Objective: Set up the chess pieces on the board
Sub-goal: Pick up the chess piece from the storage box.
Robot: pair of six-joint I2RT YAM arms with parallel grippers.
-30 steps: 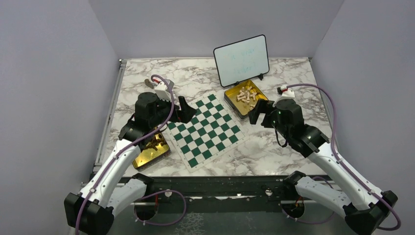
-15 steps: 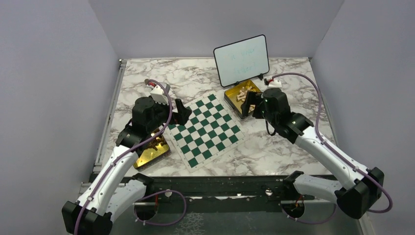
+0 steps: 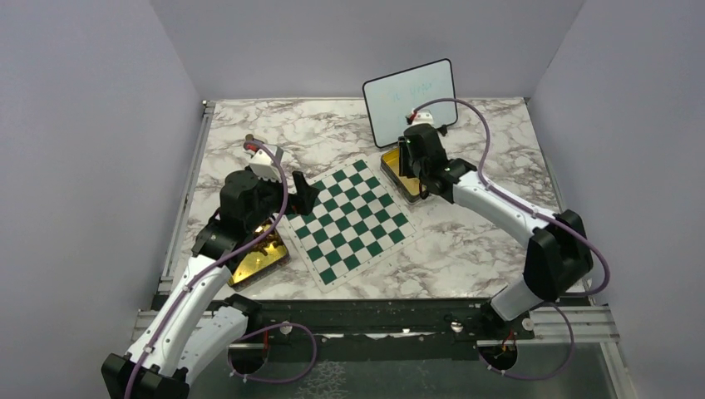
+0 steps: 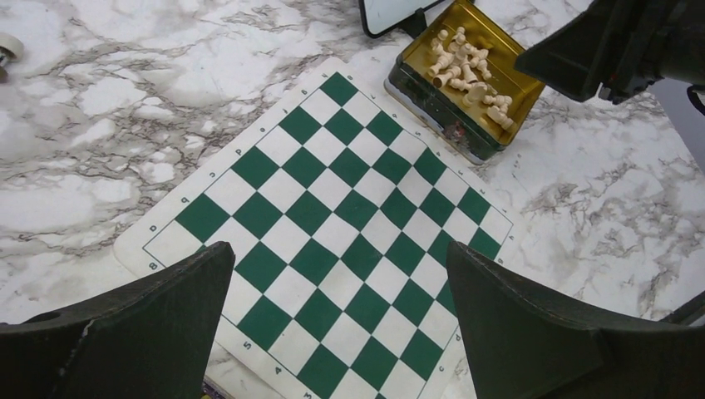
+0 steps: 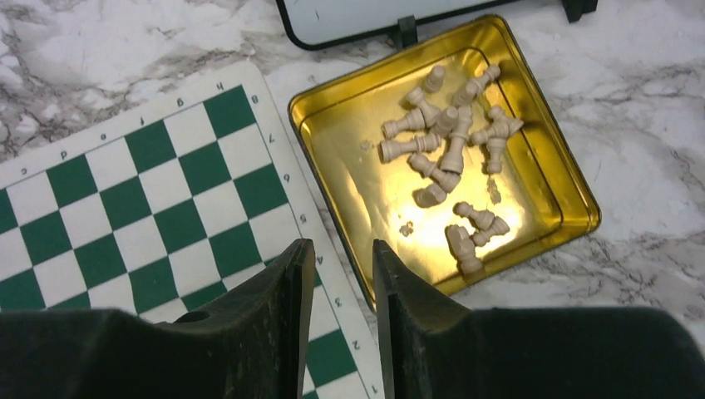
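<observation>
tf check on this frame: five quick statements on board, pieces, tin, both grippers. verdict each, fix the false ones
1. The board has no pieces on it. True.
2. The pale pieces stand upright in neat rows. False: they lie tipped in a loose heap inside the gold tin.
3. The left gripper is wide open over the board with nothing between its fingers. True.
4. The right gripper is clamped on a pale piece. False: its fingers are close together with a narrow gap, nothing shows between them, and the pieces are all lying in the tin.
5. The whiteboard lies flat on the chessboard. False: it stands propped behind the gold tin, off the board.
</observation>
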